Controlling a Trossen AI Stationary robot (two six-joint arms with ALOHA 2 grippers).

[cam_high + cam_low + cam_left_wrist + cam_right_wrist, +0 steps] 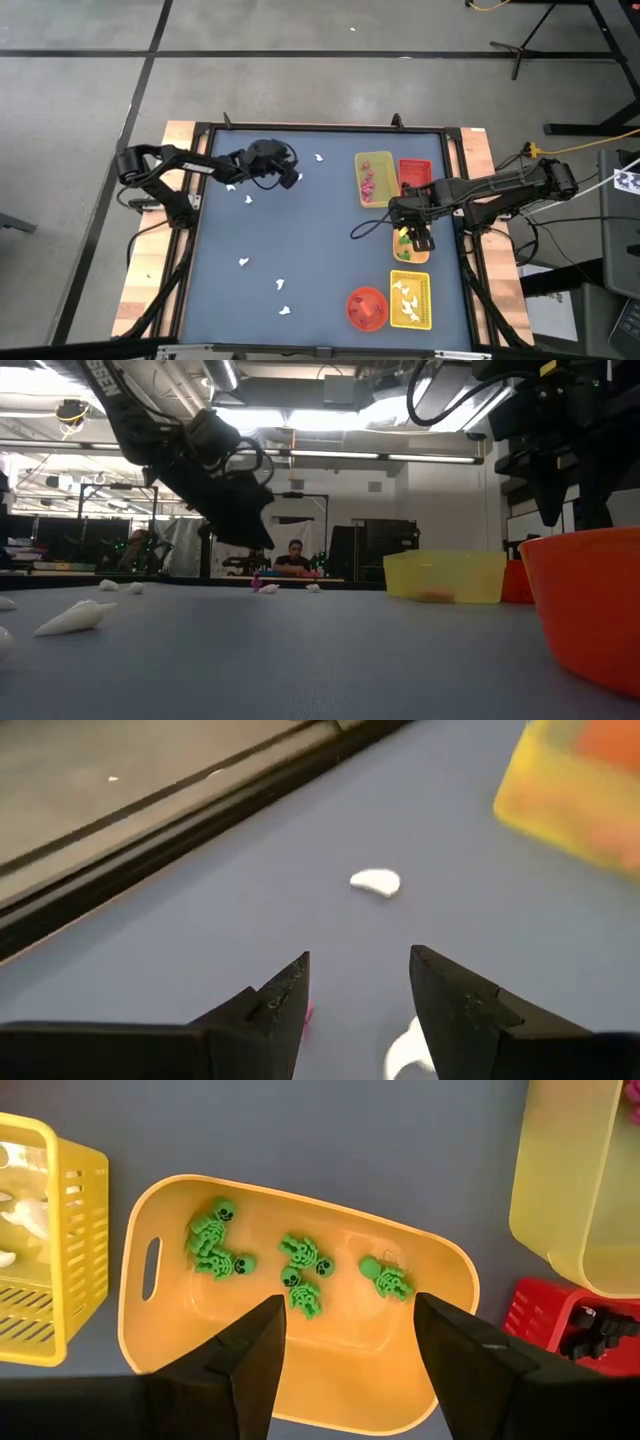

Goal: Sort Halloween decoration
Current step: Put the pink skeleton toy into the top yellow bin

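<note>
Blue-grey table (320,240), concrete floor (80,100)

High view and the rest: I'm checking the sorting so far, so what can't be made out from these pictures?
- Red tray: the right arm covers part of it in the high view; the right wrist view cuts it off at the edge, its dark contents unclear.
- Orange tray: right gripper fingers hide its near part.
- Pink bit: mostly behind a left gripper finger.
</note>
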